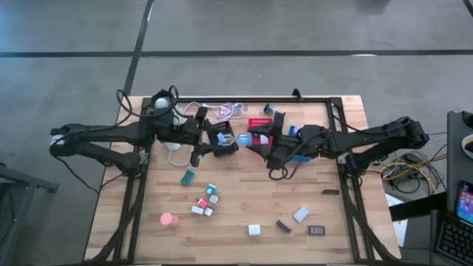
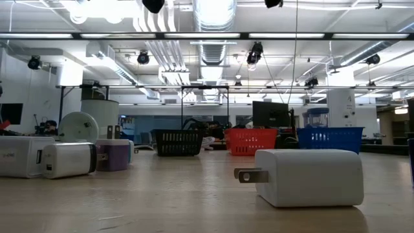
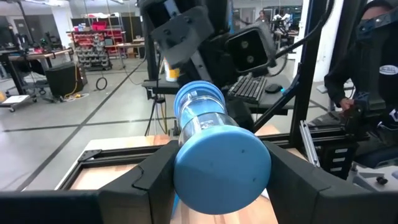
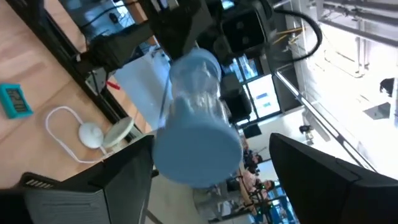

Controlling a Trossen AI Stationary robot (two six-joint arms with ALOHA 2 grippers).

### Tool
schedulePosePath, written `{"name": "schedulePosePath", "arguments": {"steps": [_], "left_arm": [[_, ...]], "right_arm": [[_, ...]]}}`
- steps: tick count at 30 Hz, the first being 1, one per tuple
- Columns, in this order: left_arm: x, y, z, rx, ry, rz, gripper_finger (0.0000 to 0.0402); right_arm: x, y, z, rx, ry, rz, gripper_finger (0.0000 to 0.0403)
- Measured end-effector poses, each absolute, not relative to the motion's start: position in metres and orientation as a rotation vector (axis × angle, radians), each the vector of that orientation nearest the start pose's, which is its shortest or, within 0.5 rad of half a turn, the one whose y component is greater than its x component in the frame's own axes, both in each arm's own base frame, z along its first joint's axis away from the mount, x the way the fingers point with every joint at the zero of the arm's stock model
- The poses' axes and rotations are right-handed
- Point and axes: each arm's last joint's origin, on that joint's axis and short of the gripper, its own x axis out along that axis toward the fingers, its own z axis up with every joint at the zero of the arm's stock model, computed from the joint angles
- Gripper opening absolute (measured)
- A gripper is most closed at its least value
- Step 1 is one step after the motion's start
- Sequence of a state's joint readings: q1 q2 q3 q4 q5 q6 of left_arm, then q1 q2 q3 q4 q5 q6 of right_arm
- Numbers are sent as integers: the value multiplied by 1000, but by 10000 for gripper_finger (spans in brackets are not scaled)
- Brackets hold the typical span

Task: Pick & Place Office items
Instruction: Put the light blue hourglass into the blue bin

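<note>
Midway, apparently, through a hand-over above the far middle of the worktop (image 1: 244,207): blue-capped sand timer lifted clear, clamped end-on between the left gripper (image 1: 225,140) jaws. Right gripper (image 1: 260,140) facing it, jaws spread wide on either side of the timer's other end, not touching as far as can be told. Next, probably: closing the right jaws squarely on the timer, then letting go on the left. Other office items (image 1: 203,203) scattered nearer, well apart.

L pincer (image 1: 230,140) clamped, R pincer (image 1: 255,140) spread wide.
</note>
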State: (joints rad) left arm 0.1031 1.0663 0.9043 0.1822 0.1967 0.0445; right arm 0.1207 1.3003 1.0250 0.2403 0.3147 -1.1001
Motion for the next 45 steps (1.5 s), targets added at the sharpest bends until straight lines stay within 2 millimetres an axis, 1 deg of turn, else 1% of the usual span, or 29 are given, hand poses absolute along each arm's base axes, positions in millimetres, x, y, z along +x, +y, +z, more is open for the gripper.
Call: {"name": "schedulePosePath", "arguments": {"steps": [7, 17, 21, 28, 39, 40, 41, 45], "left_arm": [[240, 21, 356, 47, -29, -100, 202], [241, 21, 354, 42, -17, -112, 202], [241, 22, 353, 40, -11, -111, 202], [242, 22, 351, 35, -5, -112, 202], [242, 22, 351, 38, 1, -114, 202], [242, 22, 350, 39, 4, -120, 209], [242, 21, 350, 46, 9, -127, 224], [238, 20, 350, 53, 50, -139, 318]], "right_arm": [[299, 30, 340, -1112, 128, -110, 294], [308, 30, 336, -1129, 135, -123, 266], [308, 30, 335, -1133, 137, -122, 244], [308, 30, 335, -1115, 138, -121, 192], [308, 30, 334, -1088, 141, -120, 191], [308, 30, 334, -1086, 142, -119, 191], [308, 30, 334, -1082, 142, -118, 191], [307, 30, 334, -1061, 149, -121, 191]]}}
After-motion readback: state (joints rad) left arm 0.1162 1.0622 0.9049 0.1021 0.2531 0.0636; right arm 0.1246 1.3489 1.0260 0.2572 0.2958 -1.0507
